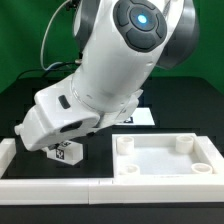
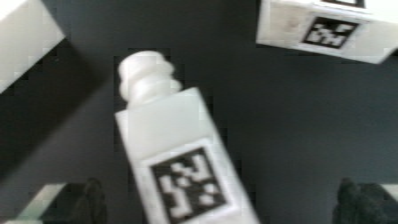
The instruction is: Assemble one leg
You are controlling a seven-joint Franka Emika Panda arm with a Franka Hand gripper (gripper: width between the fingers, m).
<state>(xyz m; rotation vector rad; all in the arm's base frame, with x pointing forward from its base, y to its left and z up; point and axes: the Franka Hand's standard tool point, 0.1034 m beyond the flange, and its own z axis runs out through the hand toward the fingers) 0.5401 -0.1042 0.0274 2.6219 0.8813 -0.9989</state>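
leg [image 2: 173,150] cut off at base, hand [image 2: 222,200] dim and blurred

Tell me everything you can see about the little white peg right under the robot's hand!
The leg is a stubby white piece that looks like plastic. It has a blocky body with flat sides and a rounded, ridged knob at one end. A black-and-white square tag sits on the face turned toward the wrist camera. The leg seems to lie on the dark table, touching nothing else. The gripper is open above it, with dark fingers on either side, neither touching it.
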